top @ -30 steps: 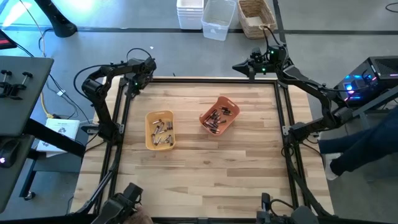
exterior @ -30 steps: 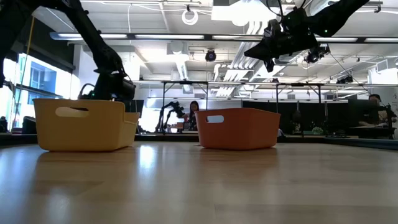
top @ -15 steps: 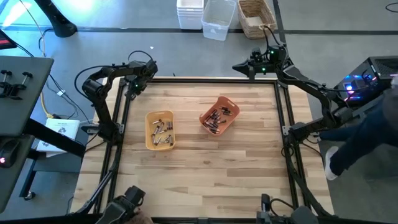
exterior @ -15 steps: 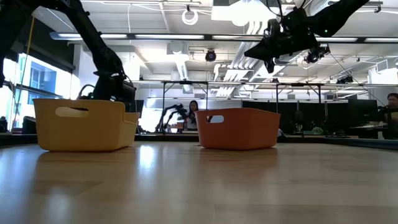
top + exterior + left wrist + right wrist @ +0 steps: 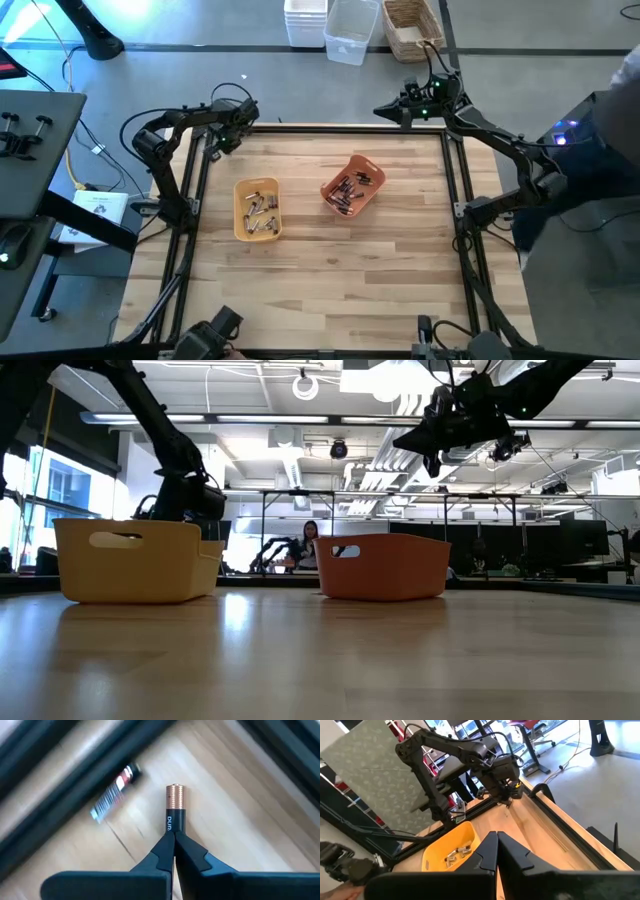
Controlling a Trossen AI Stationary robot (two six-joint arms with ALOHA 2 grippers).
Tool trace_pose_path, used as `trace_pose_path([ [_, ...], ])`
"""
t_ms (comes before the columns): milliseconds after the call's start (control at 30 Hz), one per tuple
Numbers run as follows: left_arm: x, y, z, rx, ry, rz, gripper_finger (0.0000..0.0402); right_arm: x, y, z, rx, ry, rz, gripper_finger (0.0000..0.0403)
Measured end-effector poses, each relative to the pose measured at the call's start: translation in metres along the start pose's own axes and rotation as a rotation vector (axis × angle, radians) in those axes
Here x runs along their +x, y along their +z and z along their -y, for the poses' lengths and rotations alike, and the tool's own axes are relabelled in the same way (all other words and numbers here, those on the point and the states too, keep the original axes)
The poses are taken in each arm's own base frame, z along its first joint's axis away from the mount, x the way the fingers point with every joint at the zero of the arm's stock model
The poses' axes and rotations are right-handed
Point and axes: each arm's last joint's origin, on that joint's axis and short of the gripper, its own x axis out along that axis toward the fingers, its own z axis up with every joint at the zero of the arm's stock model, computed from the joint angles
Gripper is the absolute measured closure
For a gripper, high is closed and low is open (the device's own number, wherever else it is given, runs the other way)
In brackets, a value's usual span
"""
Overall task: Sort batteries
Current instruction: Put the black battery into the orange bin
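At the table's far left corner the left gripper (image 5: 243, 113) has its jaws pinched on the black end of a copper-topped battery (image 5: 175, 807), gripped by one tip only, so the cell sticks straight out beyond the fingers; that suits carrying it to a tray and letting it drop in end-first. A second battery (image 5: 115, 793), silver with a red band, lies loose on the bare wood just beside it, near the dark frame rail (it looks blurred, so the wrist is probably moving). Both cells sit apart from the trays, which is likely why this arm is working the corner at all.

The yellow tray (image 5: 257, 209) stands left of the table's middle and holds silvery batteries; the orange tray (image 5: 353, 185), slightly farther back and turned at an angle, holds darker ones. By that split, the copper-topped cell probably belongs with one kind, though which I cannot judge from here.

The right gripper (image 5: 384, 108) waits above the far edge near the right corner, fingers pressed together with nothing between them.

Against the earlier frames, the left gripper has shifted a little to the right along the far edge and sits about as high as before in the low view, and its jaws have closed. The trays and right arm have not moved. A person at the right edge has moved.
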Motion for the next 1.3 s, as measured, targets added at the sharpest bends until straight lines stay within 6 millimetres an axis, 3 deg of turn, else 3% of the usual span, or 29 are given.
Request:
trace_pose_path([
  [400,-0.026,-0.069,0.009,0.210,-0.130,0.002,0.0402,0.000,0.000,0.000,-0.004,0.000,0.000,0.0402],
  [633,-0.040,-0.111,0.009,0.517,-0.232,-0.018,0.0401,0.000,0.000,0.000,-0.005,0.000,0.000,0.0402],
  [800,-0.051,-0.139,0.013,0.891,-0.380,0.032,0.0401,0.000,0.000,0.000,-0.021,0.000,0.000,0.0402],
  [900,-0.055,-0.148,0.013,1.042,-0.425,0.056,0.0401,0.000,0.000,0.000,-0.020,0.000,0.000,0.0402],
  [1067,-0.056,-0.153,0.013,1.059,-0.440,0.042,0.0395,0.000,0.000,0.000,0.006,0.000,0.000,0.0402],
  [1300,-0.048,-0.155,0.015,1.066,-0.420,0.026,0.0324,0.000,0.000,0.000,0.024,-0.007,0.002,0.0402],
])
